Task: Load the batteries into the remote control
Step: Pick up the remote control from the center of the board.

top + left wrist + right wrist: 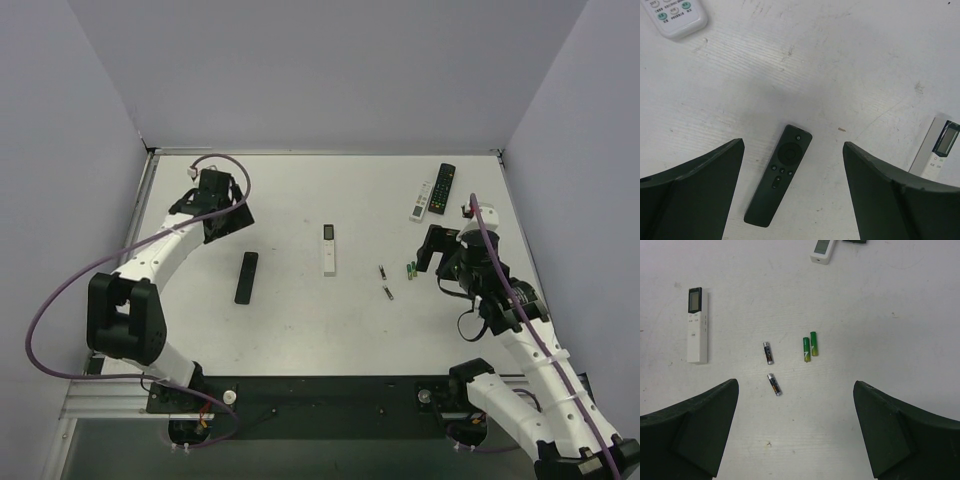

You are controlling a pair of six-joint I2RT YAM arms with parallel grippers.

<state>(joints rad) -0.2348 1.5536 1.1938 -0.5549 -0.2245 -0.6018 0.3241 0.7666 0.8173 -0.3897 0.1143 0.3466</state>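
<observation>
Facing batteries [806,349], right claw [795,386] agape.

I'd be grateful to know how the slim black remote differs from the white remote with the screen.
The black remote has a round pad at its top; the white remote a small display. The black remote lies slightly askew, left of centre; the white remote straight, at the centre. Both are slim and lie face up.

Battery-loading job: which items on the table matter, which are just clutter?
Job: green batteries, dark batteries, plus one remote, cannot tell which.
Lying about, bar that one: slim black remote, slim white remote, white keypad remote, black keypad remote.
</observation>
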